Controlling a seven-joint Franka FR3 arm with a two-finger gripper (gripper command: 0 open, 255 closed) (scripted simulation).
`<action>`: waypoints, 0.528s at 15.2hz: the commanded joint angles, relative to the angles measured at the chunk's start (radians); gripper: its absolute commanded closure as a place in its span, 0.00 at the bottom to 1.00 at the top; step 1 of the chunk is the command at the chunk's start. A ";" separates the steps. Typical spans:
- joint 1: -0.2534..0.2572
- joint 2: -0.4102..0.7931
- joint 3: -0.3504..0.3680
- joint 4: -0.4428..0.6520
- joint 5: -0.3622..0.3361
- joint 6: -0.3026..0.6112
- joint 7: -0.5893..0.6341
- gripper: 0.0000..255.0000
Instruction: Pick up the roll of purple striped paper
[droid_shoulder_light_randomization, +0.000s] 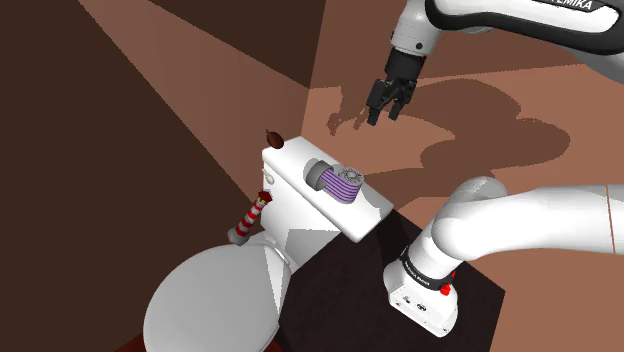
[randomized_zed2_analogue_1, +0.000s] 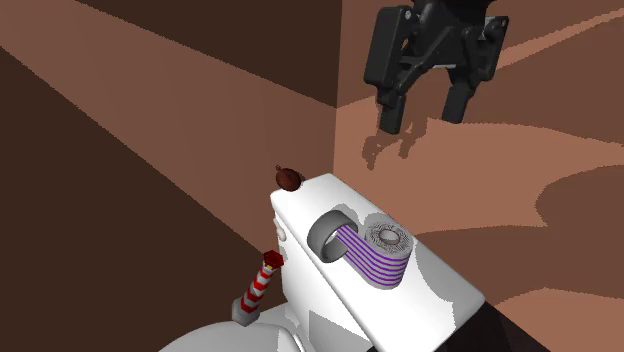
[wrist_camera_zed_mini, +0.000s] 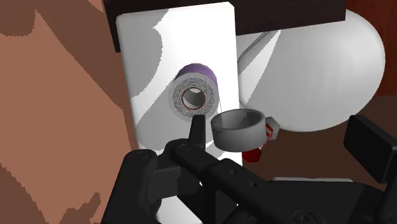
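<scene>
White toilet tank (droid_shoulder_light_randomization: 288, 168) nearest me carries the purple-striped paper roll (droid_shoulder_light_randomization: 346, 184) on its lid, just beside a grey ring (droid_shoulder_light_randomization: 317, 172). Beyond and above hangs the pincer (droid_shoulder_light_randomization: 385, 116), jaws apart, empty. It looks like the approach step. Next it must descend and straddle the roll.

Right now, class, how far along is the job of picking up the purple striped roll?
Done: nothing yet. The roll stands on the tank lid, next to a grey ring. In hand: the open gripper hangs high, clear of the roll and holding nothing. Left: come down, close on the roll and lift it.
</scene>
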 joint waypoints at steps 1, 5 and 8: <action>0.000 0.000 0.000 0.000 0.000 0.000 0.000 0.00; 0.020 0.046 -0.025 -0.098 -0.027 0.139 -0.083 0.00; 0.034 0.099 -0.044 -0.159 -0.046 0.250 -0.143 0.00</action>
